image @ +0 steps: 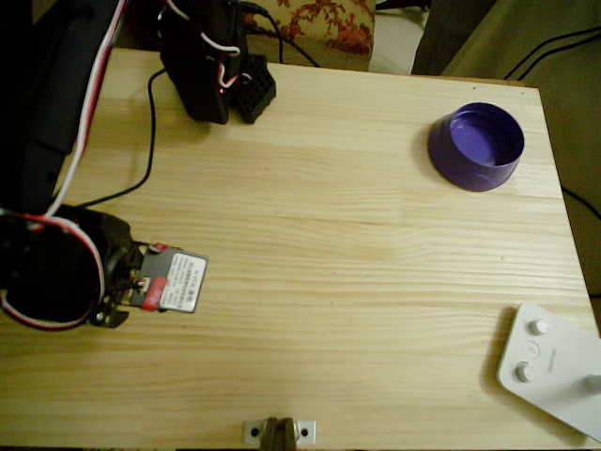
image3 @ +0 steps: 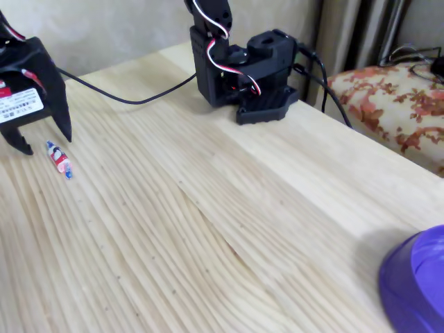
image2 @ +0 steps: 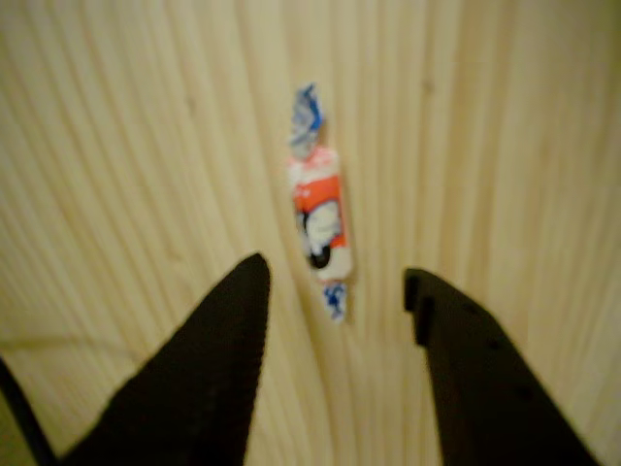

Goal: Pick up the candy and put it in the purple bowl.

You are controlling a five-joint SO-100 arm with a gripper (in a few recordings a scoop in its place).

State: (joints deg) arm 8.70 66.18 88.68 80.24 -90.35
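Jaws (image2: 335, 291) spread wide and empty fill the near edge of the wrist view, tips at about 7 and 5 o'clock. Candy (image2: 319, 216) lies flat on the counter (image2: 505, 146) just beyond and between them, toward 12 o'clock, its long axis running nearly 12 to 6, crosswise to the closing direction. Farther off, the purple bowl (image: 477, 146) sits well apart, at 2 o'clock in the overhead view.

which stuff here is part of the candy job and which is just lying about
Part of the job:
- candy, on the table ahead of the open gripper
- purple bowl, empty, far across the table

Just lying about:
- white gadget with round knobs at the table corner
- flowered cushion beside the table
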